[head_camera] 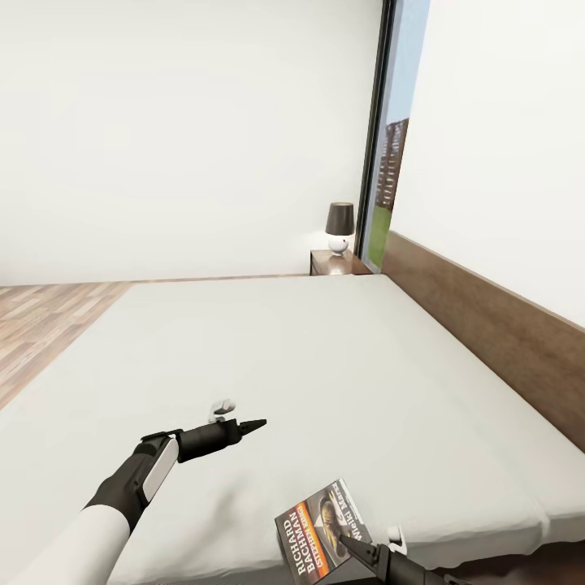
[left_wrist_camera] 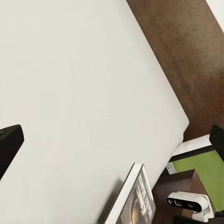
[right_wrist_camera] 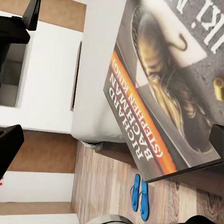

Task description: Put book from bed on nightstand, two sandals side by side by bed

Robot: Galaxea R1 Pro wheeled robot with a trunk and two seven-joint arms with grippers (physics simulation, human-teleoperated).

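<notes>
Right tool (head_camera: 351,539) sits on the book (head_camera: 321,528) at the bed (head_camera: 268,366) edge, its grip unclear; left tool (head_camera: 258,423) hovers, open. A loose hold could tip the book onto the floor by the sandals (right_wrist_camera: 140,196).

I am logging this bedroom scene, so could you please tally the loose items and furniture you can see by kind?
Book: 1
Blue sandals: 2
Lamp: 1
Nightstands: 2
Bed: 1
Total: 7
</notes>
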